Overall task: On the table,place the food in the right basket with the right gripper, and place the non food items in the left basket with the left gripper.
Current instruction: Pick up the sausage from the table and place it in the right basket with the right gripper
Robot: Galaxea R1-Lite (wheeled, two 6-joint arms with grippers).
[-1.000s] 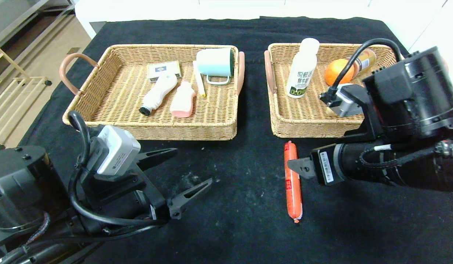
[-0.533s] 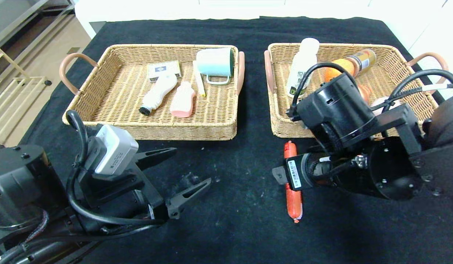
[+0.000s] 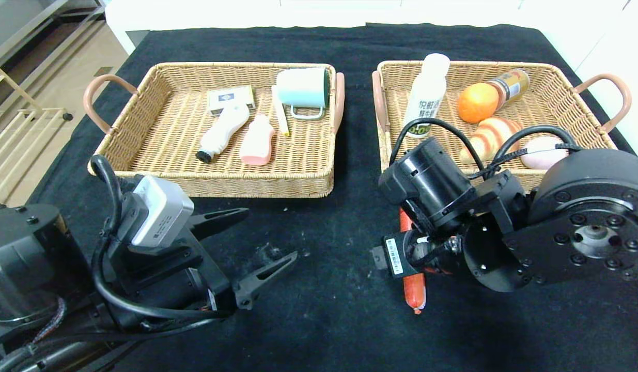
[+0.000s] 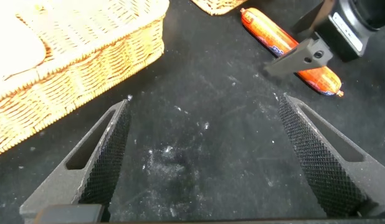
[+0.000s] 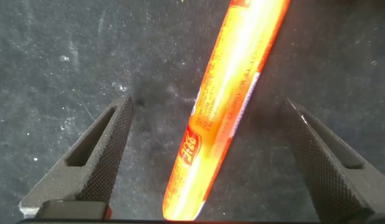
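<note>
Your right gripper (image 5: 205, 155) is over the sausage (image 3: 415, 287) on the black table (image 3: 339, 310), just in front of the right basket (image 3: 396, 178). In the right wrist view its fingers (image 5: 102, 155) stand wide apart on either side of the sausage, with a clear gap each way and nothing gripped. In the head view the arm covers most of the sausage, leaving its near end and a short stretch near the basket showing.

Your left gripper (image 3: 257, 248) is parked low over the table in front of the left basket (image 3: 220, 186), claw spread open and holding nothing.

The left basket holds a mug (image 3: 303, 88) on its side, a small box (image 3: 231, 98), a white bottle (image 3: 223, 132), a pink bottle (image 3: 258, 140) and a thin white stick (image 3: 280, 116). The right basket holds an upright milk bottle (image 3: 427, 90), an orange (image 3: 476, 102), a can (image 3: 512, 85) lying down, a bread roll (image 3: 492, 135) and a pale pink item (image 3: 543, 155) partly behind the arm's cables.
</note>
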